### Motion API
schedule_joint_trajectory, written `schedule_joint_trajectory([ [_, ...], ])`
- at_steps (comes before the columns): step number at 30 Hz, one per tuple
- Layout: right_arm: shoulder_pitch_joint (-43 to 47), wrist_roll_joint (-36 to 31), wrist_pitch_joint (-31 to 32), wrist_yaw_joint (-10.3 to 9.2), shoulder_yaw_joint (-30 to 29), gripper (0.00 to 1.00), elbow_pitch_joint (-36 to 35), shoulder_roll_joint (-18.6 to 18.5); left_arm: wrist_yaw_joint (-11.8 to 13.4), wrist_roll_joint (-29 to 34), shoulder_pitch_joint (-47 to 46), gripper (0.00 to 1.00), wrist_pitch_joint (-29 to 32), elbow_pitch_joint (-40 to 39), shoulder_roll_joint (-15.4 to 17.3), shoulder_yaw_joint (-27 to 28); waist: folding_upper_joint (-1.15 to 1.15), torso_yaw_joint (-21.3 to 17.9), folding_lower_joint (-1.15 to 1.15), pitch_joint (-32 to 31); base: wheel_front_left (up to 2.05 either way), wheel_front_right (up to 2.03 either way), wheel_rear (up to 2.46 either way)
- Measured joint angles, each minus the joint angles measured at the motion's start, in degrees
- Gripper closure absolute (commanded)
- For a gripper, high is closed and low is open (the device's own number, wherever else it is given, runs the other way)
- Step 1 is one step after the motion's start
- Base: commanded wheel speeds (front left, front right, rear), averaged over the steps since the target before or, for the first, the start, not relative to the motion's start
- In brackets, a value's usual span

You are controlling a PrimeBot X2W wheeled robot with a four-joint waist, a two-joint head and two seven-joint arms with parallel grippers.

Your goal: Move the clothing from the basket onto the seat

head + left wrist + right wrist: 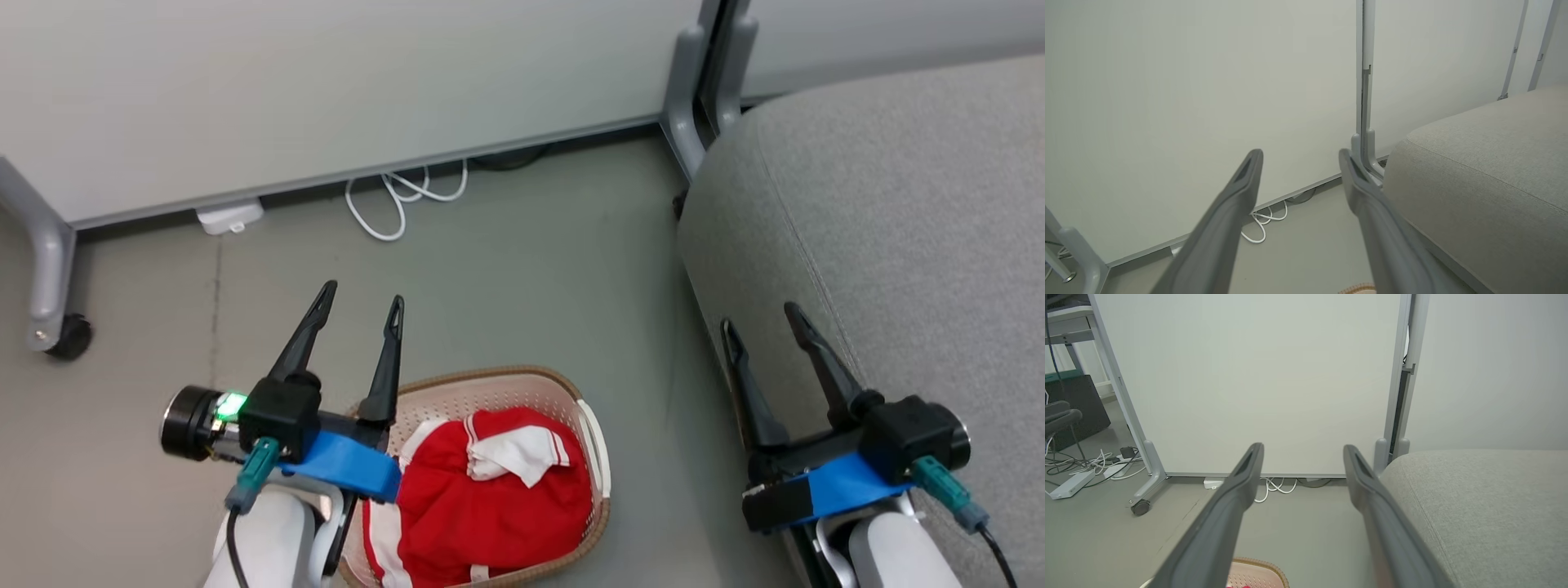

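Note:
Red clothing (pixel 490 506) with white panels and striped cuffs lies bunched inside the cream basket (pixel 490 390) with a brown rim, on the floor at the bottom centre of the head view. My left gripper (pixel 361 297) hangs open above the basket's left edge, fingers pointing at the wall, nothing between them. My right gripper (pixel 761 317) is open and empty beside the front edge of the grey seat (pixel 898 245). The left wrist view has the seat (pixel 1486 183) at right and a sliver of basket rim (pixel 1357 289). The right wrist view has the seat (pixel 1486 506) and basket rim (pixel 1257 565).
A pale partition wall (pixel 326 90) on grey wheeled feet (pixel 57 327) stands behind the basket. A white cable (pixel 400 200) and a white adapter (pixel 230 216) lie at its base. Bare grey floor (pixel 531 269) lies between basket and wall. More cables (pixel 1081 469) lie far left.

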Motion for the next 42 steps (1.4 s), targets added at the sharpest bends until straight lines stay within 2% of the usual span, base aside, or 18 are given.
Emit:
schedule_joint_trajectory([
  [9,-5.0,0.4,0.0,0.00,0.5,0.00,-2.4,0.0,-0.3,-2.0,-10.3,0.00,0.0,8.9,5.7,-10.8,0.00,-3.4,0.00,7.6,0.00,0.00,0.00],
  [17,-9.5,1.0,0.0,0.00,1.2,0.00,-4.2,0.0,-0.3,-5.2,-18.5,0.00,0.0,17.6,9.0,-20.6,0.00,-6.3,0.01,14.8,0.00,0.00,0.00],
  [24,-13.3,1.4,0.0,0.00,1.8,0.00,-6.2,-0.1,-0.3,-7.7,-25.4,0.00,0.0,26.0,10.8,-30.2,0.00,-8.3,0.01,21.2,0.00,0.00,0.00],
  [29,-15.9,1.6,0.0,0.00,2.6,0.00,-7.6,-0.1,-0.3,-9.6,-30.2,0.00,0.0,32.5,12.0,-39.1,0.00,-9.5,0.01,25.8,0.00,0.00,0.00],
  [37,-18.9,2.0,0.0,0.00,3.3,0.00,-9.4,-0.1,-0.3,-14.2,-37.4,0.00,0.8,42.9,12.4,-53.9,0.00,-11.3,0.01,32.7,0.00,0.00,0.00],
  [42,-19.9,1.8,0.0,0.00,3.2,0.00,-10.8,-0.1,-0.3,-17.2,-41.5,0.00,2.1,46.6,12.3,-60.0,0.00,-12.0,0.01,36.6,0.00,0.00,0.00],
])
